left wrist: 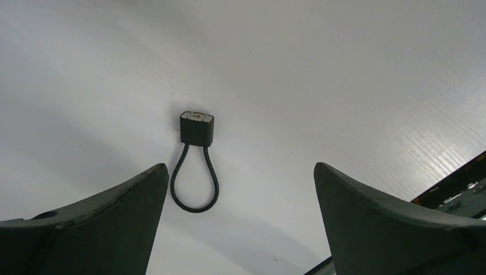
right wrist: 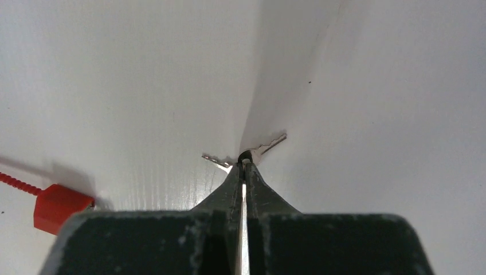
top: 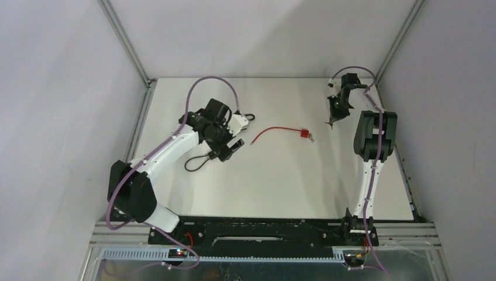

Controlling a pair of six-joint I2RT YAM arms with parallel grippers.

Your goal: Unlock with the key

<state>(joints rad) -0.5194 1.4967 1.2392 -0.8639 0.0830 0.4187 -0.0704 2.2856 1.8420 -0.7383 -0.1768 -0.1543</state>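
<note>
right gripper (right wrist: 243,164) pinching thin toothed metal key (right wrist: 271,141)

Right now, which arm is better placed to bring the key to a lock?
Right. The right gripper is shut on the key, with the red lock close by. The left gripper hangs open and empty above the black cable lock.

The right hand (right wrist: 245,165) has its two dark fingers pressed together, pinching a small ring (right wrist: 245,154) at their tips. A silver key (right wrist: 270,143) sticks out up and right of the tips, and a second blade (right wrist: 216,161) sticks out left. At lower left, a red padlock (right wrist: 60,206) with a red cable (right wrist: 17,183) lies on the white tabletop (right wrist: 114,86).
</note>
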